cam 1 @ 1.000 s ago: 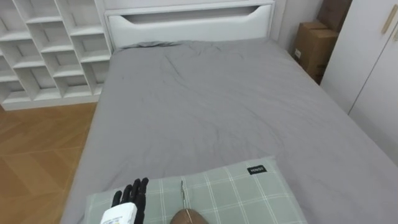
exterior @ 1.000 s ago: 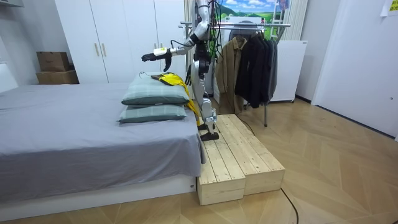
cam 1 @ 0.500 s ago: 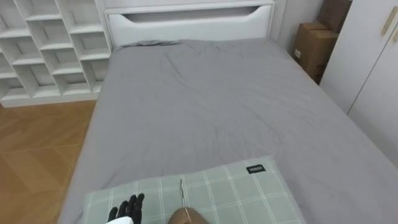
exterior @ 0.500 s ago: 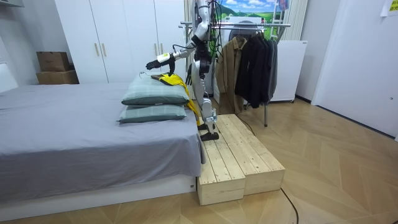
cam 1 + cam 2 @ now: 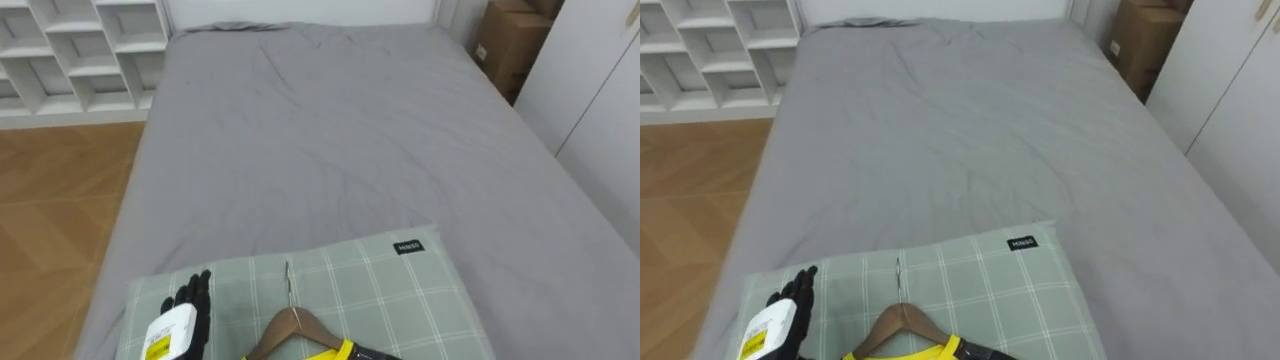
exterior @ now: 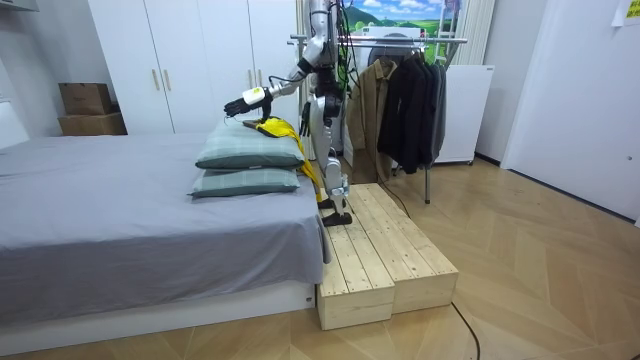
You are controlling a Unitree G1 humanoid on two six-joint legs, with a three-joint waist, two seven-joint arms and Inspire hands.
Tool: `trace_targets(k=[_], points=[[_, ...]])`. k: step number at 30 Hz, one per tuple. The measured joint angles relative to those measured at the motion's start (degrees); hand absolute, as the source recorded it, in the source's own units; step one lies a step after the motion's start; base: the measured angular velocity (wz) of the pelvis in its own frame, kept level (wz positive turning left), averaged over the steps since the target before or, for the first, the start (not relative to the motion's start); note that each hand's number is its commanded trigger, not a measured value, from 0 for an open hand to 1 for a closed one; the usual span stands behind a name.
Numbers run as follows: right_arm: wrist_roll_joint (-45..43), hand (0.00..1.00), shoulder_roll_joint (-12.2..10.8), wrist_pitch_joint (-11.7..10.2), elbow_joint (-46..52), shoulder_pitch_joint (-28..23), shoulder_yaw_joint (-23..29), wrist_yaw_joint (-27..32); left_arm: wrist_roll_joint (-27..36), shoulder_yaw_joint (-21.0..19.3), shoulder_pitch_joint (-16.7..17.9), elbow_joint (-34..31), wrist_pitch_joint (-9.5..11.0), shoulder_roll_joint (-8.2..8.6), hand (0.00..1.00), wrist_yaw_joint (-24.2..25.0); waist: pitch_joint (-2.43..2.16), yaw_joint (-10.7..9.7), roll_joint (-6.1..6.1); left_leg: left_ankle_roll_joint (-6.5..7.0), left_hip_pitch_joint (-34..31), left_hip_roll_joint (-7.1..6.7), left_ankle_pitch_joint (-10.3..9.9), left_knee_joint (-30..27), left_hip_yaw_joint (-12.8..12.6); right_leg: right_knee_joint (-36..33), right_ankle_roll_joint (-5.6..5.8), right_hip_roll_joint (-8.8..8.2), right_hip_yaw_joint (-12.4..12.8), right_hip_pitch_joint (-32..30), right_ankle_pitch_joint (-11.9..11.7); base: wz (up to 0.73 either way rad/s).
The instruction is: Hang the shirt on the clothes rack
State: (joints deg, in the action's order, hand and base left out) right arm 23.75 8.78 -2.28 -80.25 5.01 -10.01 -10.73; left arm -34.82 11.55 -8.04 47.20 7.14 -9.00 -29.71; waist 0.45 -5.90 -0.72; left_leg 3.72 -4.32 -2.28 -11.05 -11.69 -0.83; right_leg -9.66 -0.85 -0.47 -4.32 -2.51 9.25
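The yellow garment (image 5: 336, 352) lies on a wooden hanger (image 5: 291, 324) on top of a green checked pillow (image 5: 400, 300). Only its collar edge shows at the bottom of the eye views. The hanger's thin metal hook (image 5: 287, 285) lies flat on the pillow and points toward the far end of the bed.

The left hand (image 5: 190, 300) is just to the left of the hanger, apart from it, with its dark fingers straight, side by side and holding nothing. In the room view it hangs a little above the pillow at the end of an outstretched arm.

The checked pillow rests on a second pillow (image 6: 245, 182) on the grey bed (image 5: 320, 150). The robot stands upright on a low wooden platform (image 6: 385, 250) beside this end of the bed. Behind it a clothes rack (image 6: 400, 100) carries dark coats.

Past the bed, a white shelf unit (image 5: 80, 50) stands by the wooden floor (image 5: 50, 200) on the left. A cardboard box (image 5: 505, 40) sits next to white wardrobe doors (image 5: 600, 90) on the right.
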Motion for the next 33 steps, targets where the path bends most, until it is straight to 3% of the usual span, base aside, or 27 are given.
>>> trace_targets(k=[9,13,18,26,33], points=[[3.2,0.00,-0.4,1.0,0.1,1.3,-4.6,1.3,5.1,0.3,-1.8,3.1,0.1,0.31,0.00,0.1,0.50,0.2,-0.09,0.06,-1.0,-0.11,0.0,0.0,0.1,0.1,0.01,-0.18,-0.6,-0.9,0.0,0.01],[3.3,0.00,-1.2,1.0,0.1,2.8,-5.8,1.2,6.1,0.6,-1.9,4.6,0.3,1.64,0.00,-0.1,0.74,0.4,0.28,0.25,-2.0,-0.22,0.2,-0.1,0.2,0.0,0.14,-0.30,-0.6,-1.8,-0.1,0.00],[3.5,0.00,-2.0,1.0,0.1,3.2,-6.3,1.1,6.0,1.1,-1.9,4.6,0.4,2.76,0.00,-0.1,0.76,1.4,0.46,0.29,-2.1,-0.24,0.2,0.2,0.1,0.0,0.17,-0.30,-0.5,-2.2,-0.1,-0.01],[3.5,0.00,-1.8,0.9,0.2,3.7,-6.2,1.4,6.1,2.6,-1.2,6.0,0.4,2.87,0.00,0.1,0.73,1.5,0.39,0.28,-2.2,-0.31,0.4,0.3,0.1,0.0,0.17,-0.40,-0.6,-2.3,-0.1,0.00],[3.6,0.00,-1.8,0.9,0.0,3.6,-6.8,1.3,5.9,5.7,-1.1,9.6,0.4,2.86,0.00,2.9,0.82,1.4,-0.41,0.26,-0.9,-0.31,0.6,0.3,0.4,0.0,0.17,-0.43,-1.2,-0.7,-0.1,0.04]])
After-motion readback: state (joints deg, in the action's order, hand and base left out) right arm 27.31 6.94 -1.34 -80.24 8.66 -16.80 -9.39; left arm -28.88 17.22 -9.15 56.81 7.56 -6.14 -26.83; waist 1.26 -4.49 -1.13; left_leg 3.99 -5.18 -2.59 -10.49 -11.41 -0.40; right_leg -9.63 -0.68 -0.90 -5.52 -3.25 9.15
